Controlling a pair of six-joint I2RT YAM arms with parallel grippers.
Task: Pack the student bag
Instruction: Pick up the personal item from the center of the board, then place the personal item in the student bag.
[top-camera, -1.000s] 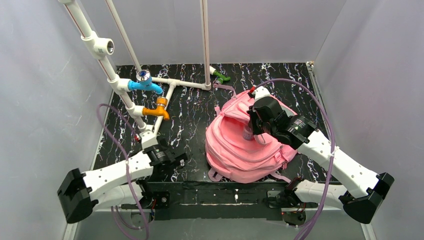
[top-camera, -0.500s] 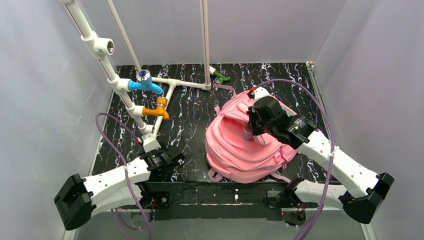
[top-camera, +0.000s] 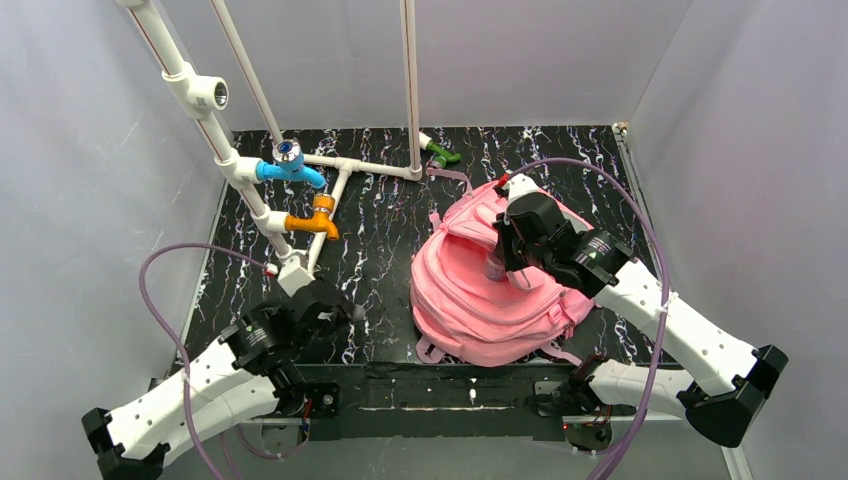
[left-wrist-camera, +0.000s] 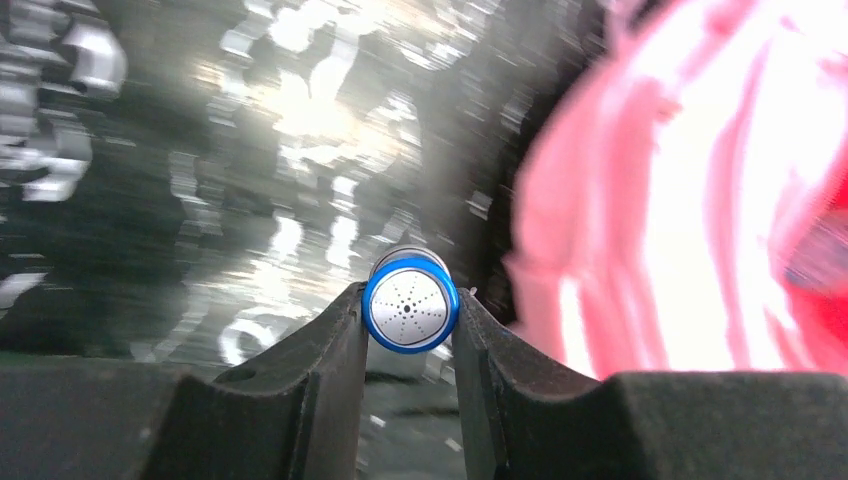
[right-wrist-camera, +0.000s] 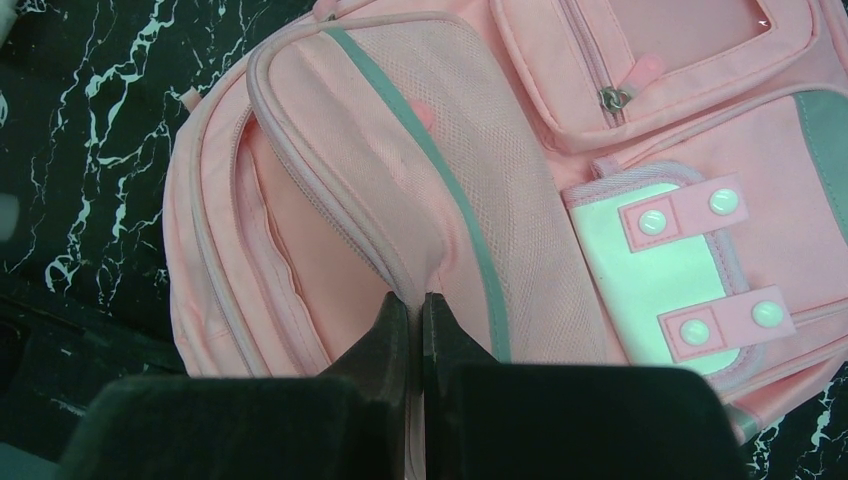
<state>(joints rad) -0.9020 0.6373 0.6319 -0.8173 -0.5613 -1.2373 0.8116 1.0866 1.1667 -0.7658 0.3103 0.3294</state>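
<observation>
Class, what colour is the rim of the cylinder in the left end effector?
Blue rim, silver face on the cylinder; left wrist view shows it best.

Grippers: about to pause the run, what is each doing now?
Left gripper: closed on a blue-rimmed metal cylinder.
Right gripper: closed, pinching fabric of the student bag.

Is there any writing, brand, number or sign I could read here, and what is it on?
No readable text anywhere.
The large pink fabric backpack has a blank pale patch; the small blue-rimmed metal cylinder shows only a pattern of dots.
</observation>
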